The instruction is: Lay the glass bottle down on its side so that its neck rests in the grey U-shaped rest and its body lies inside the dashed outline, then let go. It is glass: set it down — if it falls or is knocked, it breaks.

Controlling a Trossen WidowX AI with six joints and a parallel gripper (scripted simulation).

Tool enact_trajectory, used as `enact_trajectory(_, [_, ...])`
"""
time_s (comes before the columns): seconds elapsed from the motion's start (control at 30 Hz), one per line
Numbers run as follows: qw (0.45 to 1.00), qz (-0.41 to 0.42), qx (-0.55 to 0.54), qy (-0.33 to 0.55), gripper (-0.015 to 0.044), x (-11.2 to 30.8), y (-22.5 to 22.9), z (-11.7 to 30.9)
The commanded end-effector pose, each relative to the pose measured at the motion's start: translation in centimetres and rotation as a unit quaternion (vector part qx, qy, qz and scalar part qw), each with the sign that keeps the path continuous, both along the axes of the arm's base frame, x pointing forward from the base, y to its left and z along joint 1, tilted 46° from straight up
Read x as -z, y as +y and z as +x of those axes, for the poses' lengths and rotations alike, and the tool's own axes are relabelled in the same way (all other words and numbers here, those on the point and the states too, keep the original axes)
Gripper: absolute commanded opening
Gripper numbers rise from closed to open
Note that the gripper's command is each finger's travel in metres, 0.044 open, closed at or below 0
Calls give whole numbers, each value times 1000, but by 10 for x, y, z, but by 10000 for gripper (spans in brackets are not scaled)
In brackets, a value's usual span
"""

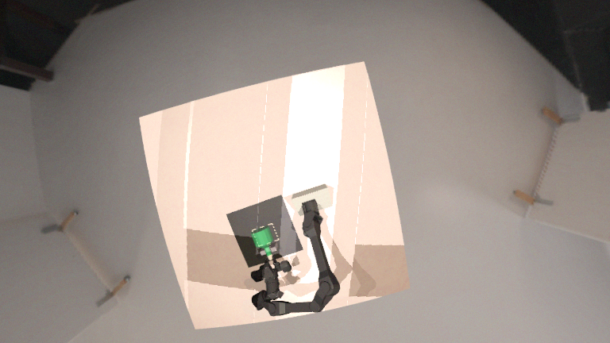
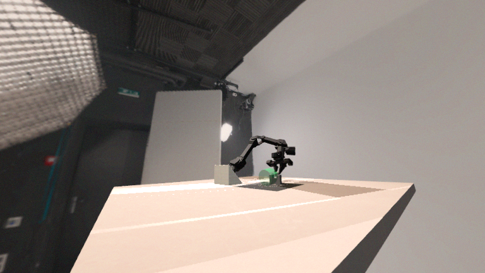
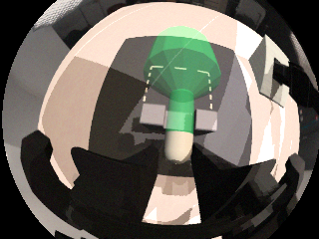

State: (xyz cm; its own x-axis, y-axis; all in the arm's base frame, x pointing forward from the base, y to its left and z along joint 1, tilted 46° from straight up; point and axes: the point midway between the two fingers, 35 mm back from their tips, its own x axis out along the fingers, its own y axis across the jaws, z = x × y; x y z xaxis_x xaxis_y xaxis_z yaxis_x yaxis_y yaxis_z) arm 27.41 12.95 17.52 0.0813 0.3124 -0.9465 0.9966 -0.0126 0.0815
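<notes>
The pale pinkish, flat-topped desk (image 1: 225,150) (image 2: 214,216) (image 3: 65,100) carried a dark square mat (image 1: 242,226) (image 2: 289,186) (image 3: 115,90). Above the mat, my black two-fingered hand (image 1: 269,258) (image 2: 278,172) (image 3: 177,145) was closed around the pale neck end of the green glass bottle (image 1: 262,237) (image 2: 266,175) (image 3: 181,65), which lay on its side. Its neck passed between the two uprights of the grey U-shaped rest (image 1: 263,252) (image 2: 279,179) (image 3: 153,115), and its wide body overlapped the white dashed outline (image 1: 276,233) (image 3: 209,90) in my wrist view.
</notes>
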Motion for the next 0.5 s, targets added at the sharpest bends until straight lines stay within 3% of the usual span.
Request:
enact_trajectory(0.0, [1000, 0, 1, 0, 103, 3, 0, 0])
enact_trajectory(0.47, [1000, 2, -2, -1, 103, 4, 1, 1])
